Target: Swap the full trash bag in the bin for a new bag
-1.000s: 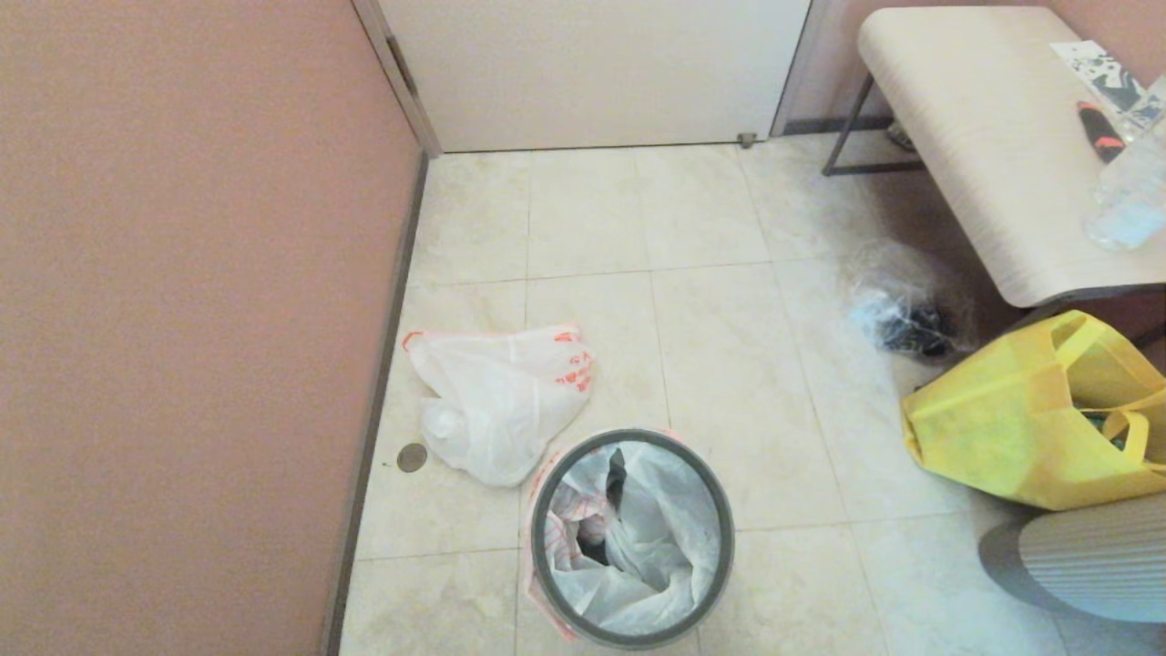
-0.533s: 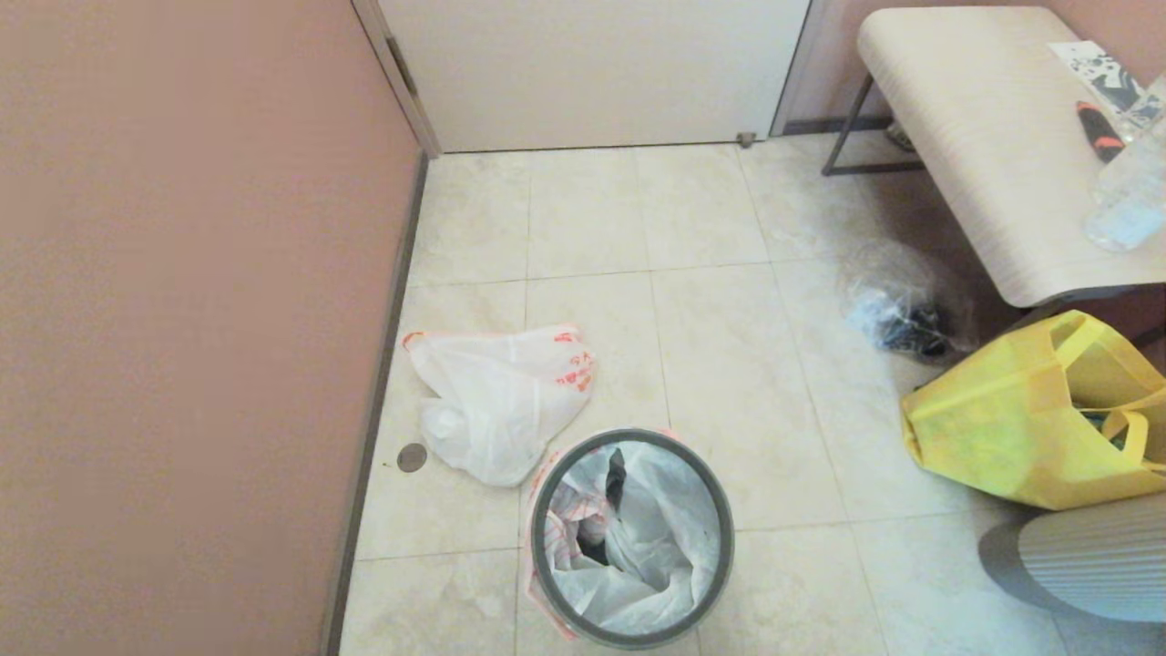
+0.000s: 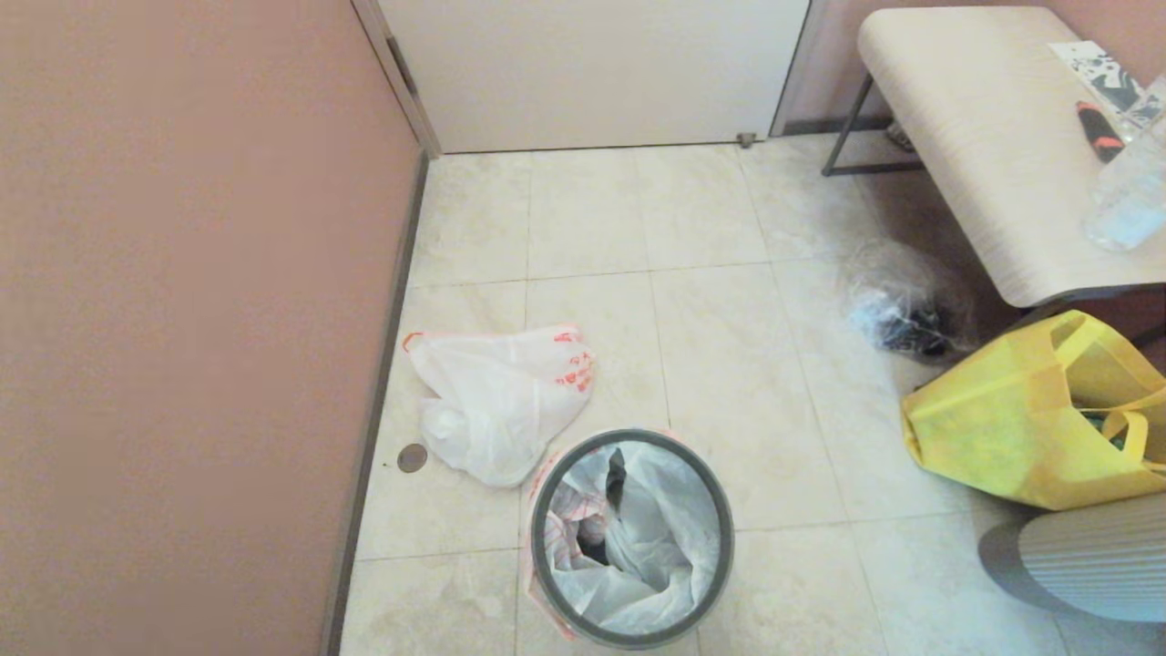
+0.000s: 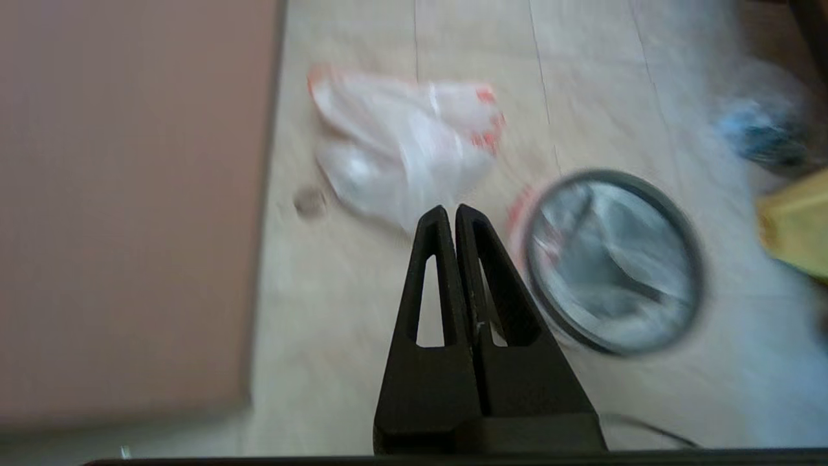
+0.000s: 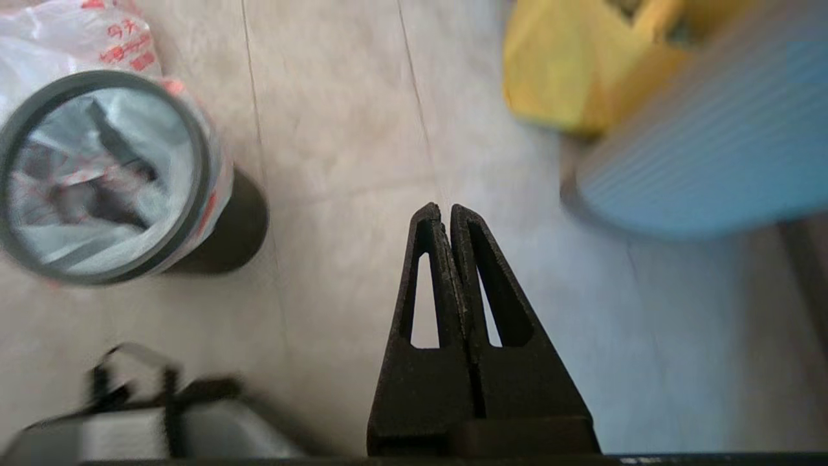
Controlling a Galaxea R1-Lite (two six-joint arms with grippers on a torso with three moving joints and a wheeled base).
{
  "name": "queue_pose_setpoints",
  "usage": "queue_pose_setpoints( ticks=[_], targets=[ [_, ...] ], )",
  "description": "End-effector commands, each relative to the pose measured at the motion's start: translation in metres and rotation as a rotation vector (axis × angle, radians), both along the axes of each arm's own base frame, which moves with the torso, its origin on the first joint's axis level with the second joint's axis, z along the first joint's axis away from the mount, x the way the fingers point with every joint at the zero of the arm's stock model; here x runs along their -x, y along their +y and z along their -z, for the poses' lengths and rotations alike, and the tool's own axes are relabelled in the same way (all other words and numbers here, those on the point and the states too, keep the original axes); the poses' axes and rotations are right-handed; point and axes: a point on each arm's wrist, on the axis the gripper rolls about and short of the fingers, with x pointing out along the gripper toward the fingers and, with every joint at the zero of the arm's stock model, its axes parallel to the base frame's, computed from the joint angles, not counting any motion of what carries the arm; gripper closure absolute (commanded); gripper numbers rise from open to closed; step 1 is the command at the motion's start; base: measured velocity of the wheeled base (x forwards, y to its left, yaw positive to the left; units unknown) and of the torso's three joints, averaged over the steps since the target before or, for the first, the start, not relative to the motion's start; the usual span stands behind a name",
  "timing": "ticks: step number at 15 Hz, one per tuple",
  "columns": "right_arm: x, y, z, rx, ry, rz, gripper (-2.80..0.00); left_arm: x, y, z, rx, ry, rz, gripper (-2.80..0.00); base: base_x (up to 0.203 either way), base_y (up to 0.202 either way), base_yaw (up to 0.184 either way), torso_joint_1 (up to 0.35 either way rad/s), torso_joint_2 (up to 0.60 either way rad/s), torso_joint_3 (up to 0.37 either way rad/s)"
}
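The small round dark-grey bin (image 3: 632,539) is seen lined with the thin white red-printed new bag (image 3: 629,547); the lumpy translucent full trash bag (image 3: 496,401) lies on the floor just beside it. Left claw (image 4: 450,210) and right claw (image 5: 445,208) are pressed together, empty, aloft. Little appears left.

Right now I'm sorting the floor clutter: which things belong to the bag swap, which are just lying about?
Job:
bin
new bag, lining it
full trash bag, on floor

Lying about:
yellow tote
clear bag
table
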Motion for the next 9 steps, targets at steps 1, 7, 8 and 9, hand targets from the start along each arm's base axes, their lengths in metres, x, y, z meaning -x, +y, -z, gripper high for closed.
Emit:
queue_pose_setpoints(
  ticks=[1, 7, 8, 9],
  targets=[
    [-0.021, 0.0, 0.017, 0.046, -0.073, -0.006, 0.0, -0.015, 0.0, 0.018, -0.057, -0.064, -0.009, 0.0, 0.0, 0.0, 0.0, 0.0, 0.0, 0.0],
    [-0.044, 0.002, 0.05, 0.165, -0.137, -0.095, 0.0, -0.025, 0.0, 0.045, -0.097, 0.022, -0.007, 0.0, 0.0, 0.0, 0.0, 0.0, 0.0, 0.0],
    [-0.044, 0.002, 0.049, 0.158, -0.136, -0.092, 0.0, -0.025, 0.0, 0.045, -0.097, 0.025, -0.008, 0.0, 0.0, 0.0, 0.0, 0.0, 0.0, 0.0],
    [-0.044, 0.001, 0.049, 0.137, -0.14, -0.09, 0.0, -0.026, 0.0, 0.045, -0.096, 0.032, -0.007, 0.0, 0.0, 0.0, 0.0, 0.0, 0.0, 0.0]
  ],
)
